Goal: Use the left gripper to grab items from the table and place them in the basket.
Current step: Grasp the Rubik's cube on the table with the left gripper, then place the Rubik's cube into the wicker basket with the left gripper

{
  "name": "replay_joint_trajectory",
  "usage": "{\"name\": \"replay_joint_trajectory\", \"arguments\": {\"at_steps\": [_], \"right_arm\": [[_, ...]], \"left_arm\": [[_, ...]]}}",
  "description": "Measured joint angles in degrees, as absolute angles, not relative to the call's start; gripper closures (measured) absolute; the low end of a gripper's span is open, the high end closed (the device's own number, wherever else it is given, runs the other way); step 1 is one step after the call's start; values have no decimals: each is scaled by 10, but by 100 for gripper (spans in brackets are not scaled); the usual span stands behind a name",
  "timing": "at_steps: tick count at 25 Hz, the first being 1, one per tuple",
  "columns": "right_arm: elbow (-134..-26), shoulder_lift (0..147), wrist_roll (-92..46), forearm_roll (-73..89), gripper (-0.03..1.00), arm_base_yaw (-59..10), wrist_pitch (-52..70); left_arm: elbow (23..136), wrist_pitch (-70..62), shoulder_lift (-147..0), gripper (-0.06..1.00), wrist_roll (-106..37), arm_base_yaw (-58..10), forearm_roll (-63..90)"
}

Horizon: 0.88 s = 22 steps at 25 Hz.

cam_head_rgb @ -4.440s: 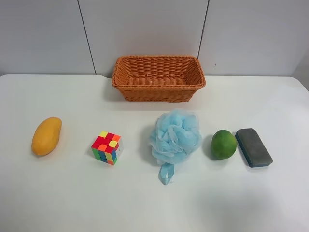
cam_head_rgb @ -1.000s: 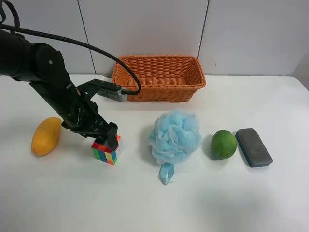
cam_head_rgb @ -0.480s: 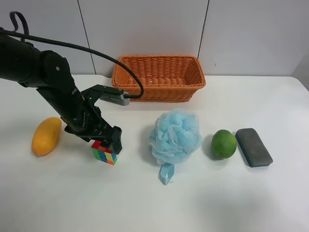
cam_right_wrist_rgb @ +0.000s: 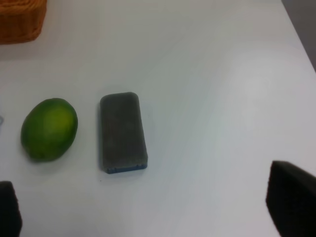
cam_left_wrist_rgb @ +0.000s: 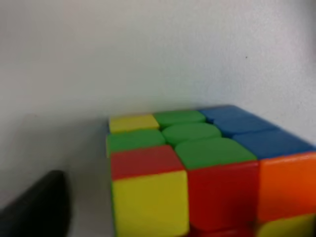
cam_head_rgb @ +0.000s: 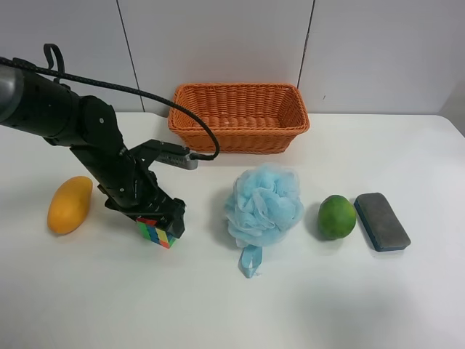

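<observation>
Cube (cam_head_rgb: 156, 234) sits on the bench (cam_head_rgb: 327, 305) left of centre in the high view, between mango (cam_head_rgb: 70, 205) and pouf (cam_head_rgb: 264, 203). The left fingers (cam_head_rgb: 171, 217) are down around its sides. On the left wrist camera the cube fills the frame, and the one finger showing stands off its side with bare bench between: spread, nothing gripped. Basket (cam_head_rgb: 240, 138) is at top centre. Lime (cam_head_rgb: 336, 217) and eraser (cam_head_rgb: 381, 221) lie side by side at right. Right fingers (cam_right_wrist_rgb: 291, 197) are spread wide, empty.

Left gripper (cam_head_rgb: 163, 218) has sunk lower — fingers (cam_head_rgb: 176, 217) now straddle the puzzle cube (cam_head_rgb: 155, 233).
</observation>
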State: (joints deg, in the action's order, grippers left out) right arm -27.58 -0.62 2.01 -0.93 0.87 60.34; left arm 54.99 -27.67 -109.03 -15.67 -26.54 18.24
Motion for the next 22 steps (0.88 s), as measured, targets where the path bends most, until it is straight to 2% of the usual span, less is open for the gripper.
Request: {"name": "replay_joint_trajectory", "arguments": {"at_steps": [2,16,22], "right_arm": [[-276,-6,20,-9,-3,9,603],[-276,-6,20,-9,-3,9,603],[-276,-6,20,-9,-3,9,603]], "left_arm": [[550,-278,-1090,39,-157,-265,184],[550,-286,-1088,38,-157,-265,186],[550,-313,-1034,38,-157,-265,186]]}}
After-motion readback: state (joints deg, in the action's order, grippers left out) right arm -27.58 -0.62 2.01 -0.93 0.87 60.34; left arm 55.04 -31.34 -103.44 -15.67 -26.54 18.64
